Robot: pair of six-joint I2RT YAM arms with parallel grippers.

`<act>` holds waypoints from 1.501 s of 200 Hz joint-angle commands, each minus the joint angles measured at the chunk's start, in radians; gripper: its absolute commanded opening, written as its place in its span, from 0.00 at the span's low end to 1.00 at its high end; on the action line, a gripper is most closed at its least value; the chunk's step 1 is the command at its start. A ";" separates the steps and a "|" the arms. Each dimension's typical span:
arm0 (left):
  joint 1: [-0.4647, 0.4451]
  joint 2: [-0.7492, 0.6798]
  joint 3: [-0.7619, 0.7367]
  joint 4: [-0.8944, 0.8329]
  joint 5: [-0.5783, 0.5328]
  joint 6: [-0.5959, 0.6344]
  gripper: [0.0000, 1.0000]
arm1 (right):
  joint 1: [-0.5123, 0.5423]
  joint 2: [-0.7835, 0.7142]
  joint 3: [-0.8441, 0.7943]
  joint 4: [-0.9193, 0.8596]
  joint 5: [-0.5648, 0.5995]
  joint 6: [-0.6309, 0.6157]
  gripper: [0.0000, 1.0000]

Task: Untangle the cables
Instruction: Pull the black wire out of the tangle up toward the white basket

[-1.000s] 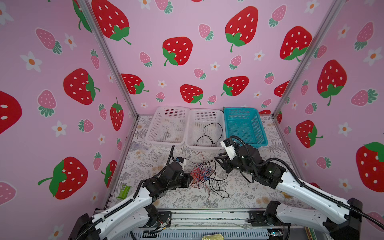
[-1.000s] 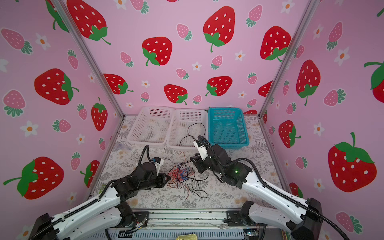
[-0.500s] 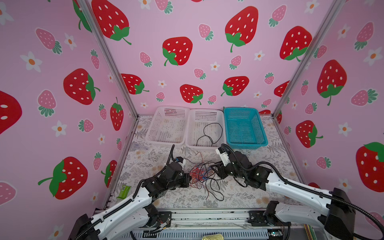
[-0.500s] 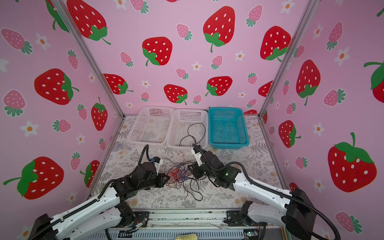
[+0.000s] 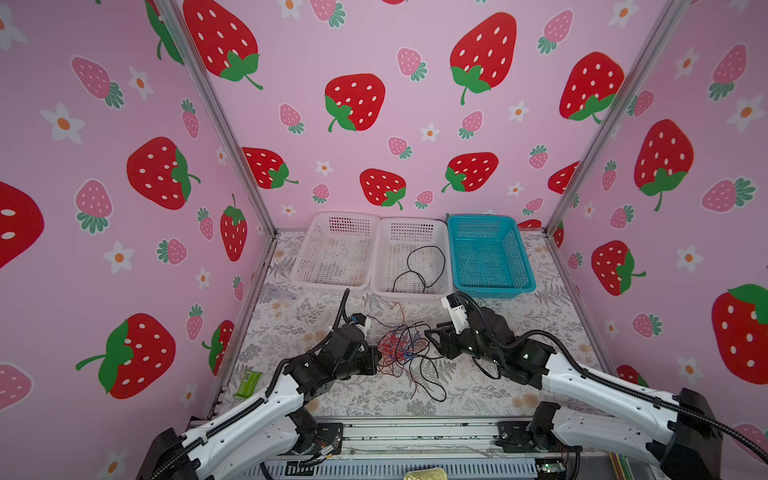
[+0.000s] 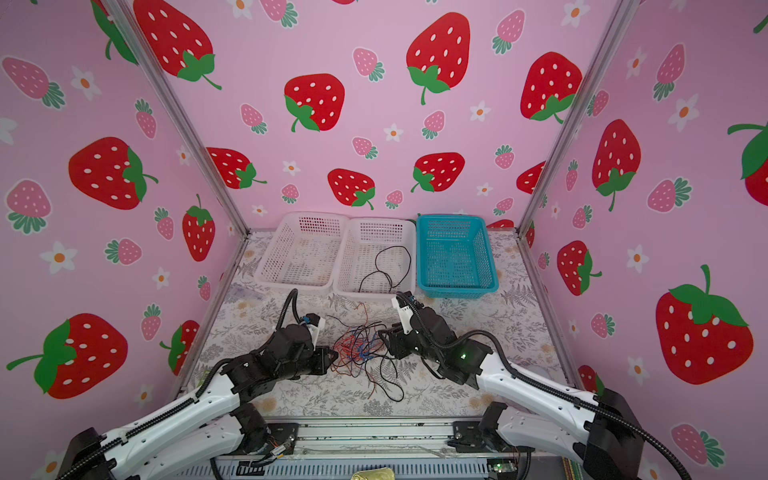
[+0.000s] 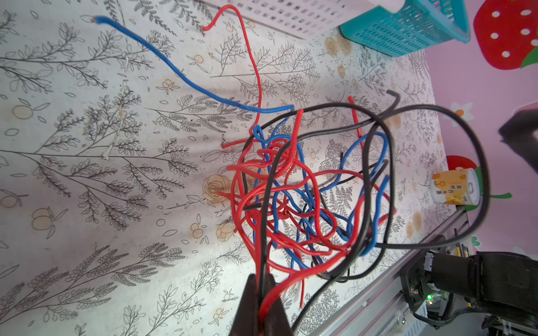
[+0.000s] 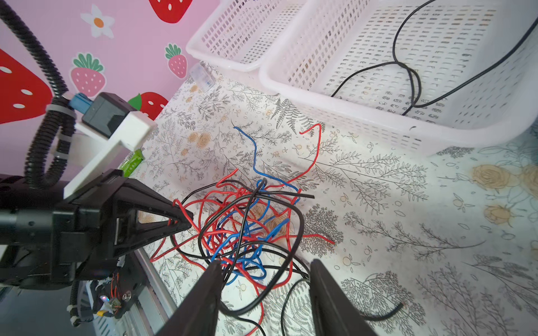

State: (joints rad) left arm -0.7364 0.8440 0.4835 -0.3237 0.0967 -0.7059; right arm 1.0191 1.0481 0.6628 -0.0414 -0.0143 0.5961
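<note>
The left gripper (image 5: pixel 375 360) is nearest the front. It sits at 9 o'clock of the cables (image 5: pixel 401 349) with its jaws pinched tight on one red strand and one black strand at the edge of the knot. The right gripper (image 5: pixel 432 337) faces it from 3 o'clock. Its jaws are roughly half apart and close on nothing. In the right wrist view a few loose black loops lie between its fingers (image 8: pixel 214 279), but none is gripped.

The cables lie mid-table between the two grippers as a dense knot of red, blue and black. A black loop trails toward 5 o'clock, and a red end and a blue end stray toward 12.

At 12 o'clock three baskets stand in a row against the back wall. The middle basket (image 5: pixel 411 294) holds one black cable (image 5: pixel 420 269), lying loose and free of the knot. The left basket (image 5: pixel 332 284) and the blue basket (image 5: pixel 494 288) look empty.

By my reading the job has barely begun. One cable looks sorted, and every red and blue cable, plus several black ones, is still knotted and waiting to be pulled out.
</note>
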 commanded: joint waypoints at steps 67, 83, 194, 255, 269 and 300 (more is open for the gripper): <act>0.005 -0.021 0.042 -0.010 -0.022 0.000 0.00 | 0.006 0.076 -0.029 0.094 -0.039 0.056 0.13; 0.005 -0.019 0.030 -0.004 -0.019 -0.005 0.00 | 0.006 0.035 0.006 0.043 0.021 0.025 0.03; 0.004 0.011 -0.041 -0.038 -0.055 -0.026 0.00 | -0.030 -0.061 0.584 -0.416 0.400 -0.294 0.00; 0.004 0.046 -0.049 -0.057 -0.092 -0.034 0.00 | -0.046 0.033 0.949 -0.549 0.453 -0.421 0.00; 0.004 0.054 -0.048 -0.061 -0.097 -0.035 0.00 | -0.047 0.065 1.052 -0.577 0.480 -0.458 0.00; 0.004 0.058 -0.051 -0.031 -0.077 -0.043 0.00 | -0.056 0.145 1.168 -0.568 0.438 -0.501 0.00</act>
State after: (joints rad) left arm -0.7364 0.9020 0.4473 -0.3637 0.0338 -0.7315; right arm 0.9726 1.1427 1.7638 -0.5747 0.4229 0.1631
